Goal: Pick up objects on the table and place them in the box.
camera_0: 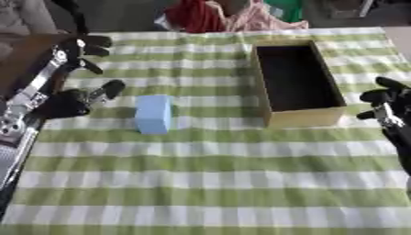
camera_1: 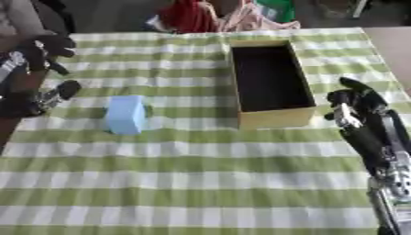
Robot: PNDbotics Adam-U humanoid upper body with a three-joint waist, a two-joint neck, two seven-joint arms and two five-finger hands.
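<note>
L arm comes in from lower left edge, silver links w/ black joints, angled up toward the far side; left hand (camera_0: pixel 76 80) sits mid-left, fingers (camera_0: pixel 95 46) spread & fairly straight, thumb out to the side, holding nothing. R arm enters from lower right corner, forearm running up the right side. Right hand (camera_1: pixel 359 103) at right edge, fingers (camera_1: pixel 353 85) relaxed, slightly bent, nothing in them.

table (camera_0: pixel 208 183) with green-and-white checked cloth, light blue block (camera_0: pixel 153 114) left, open box (camera_0: pixel 295 82) right, well apart
</note>
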